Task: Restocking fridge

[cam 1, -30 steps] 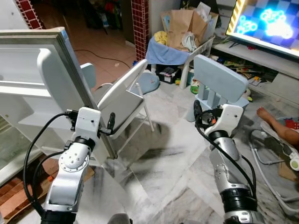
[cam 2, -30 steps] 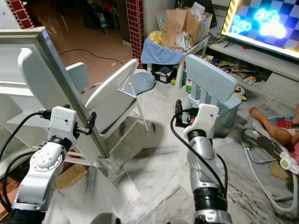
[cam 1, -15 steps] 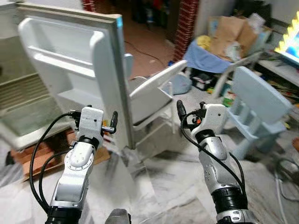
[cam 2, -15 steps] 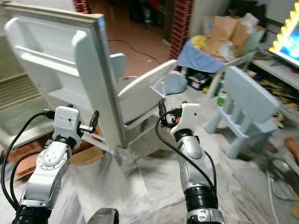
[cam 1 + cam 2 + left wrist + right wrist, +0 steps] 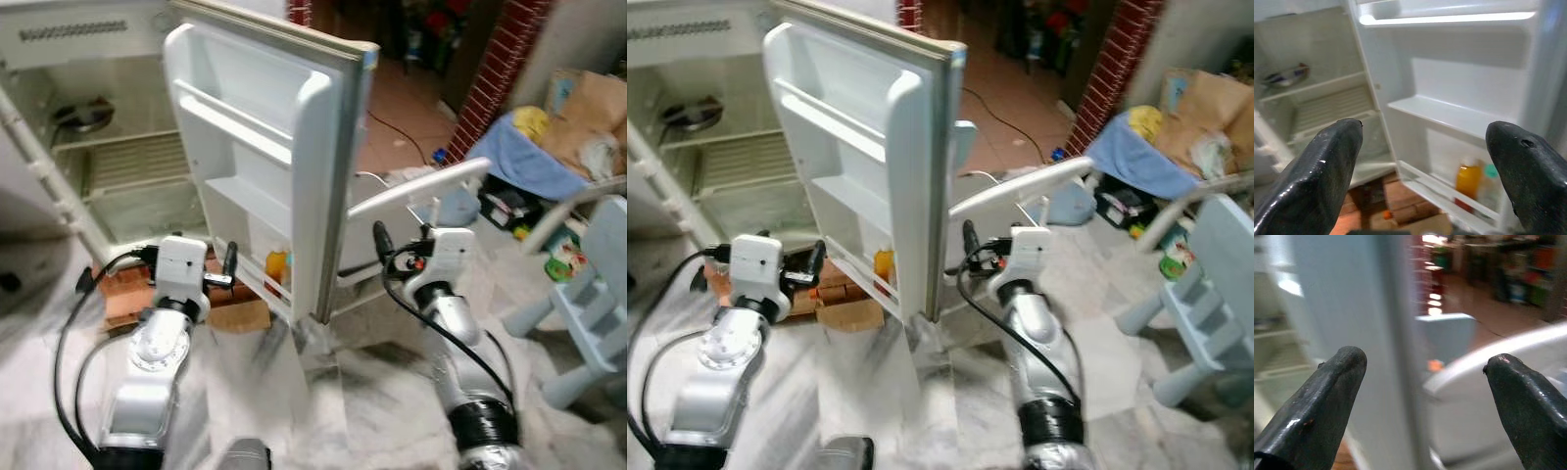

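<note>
White and standing wide open, the plastic fridge door (image 5: 279, 157) holds an orange juice bottle (image 5: 1468, 180) on its lowest shelf. Both arms are raised before it: the left gripper (image 5: 1425, 161) spread apart facing the door shelves, the right gripper (image 5: 1425, 396) spread apart at the door's edge.

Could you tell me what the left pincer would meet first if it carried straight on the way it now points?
Most likely the inner side of the open fridge door, around its lower shelf with the orange bottle. The left pincer is open and empty; depth is hard to judge.
</note>
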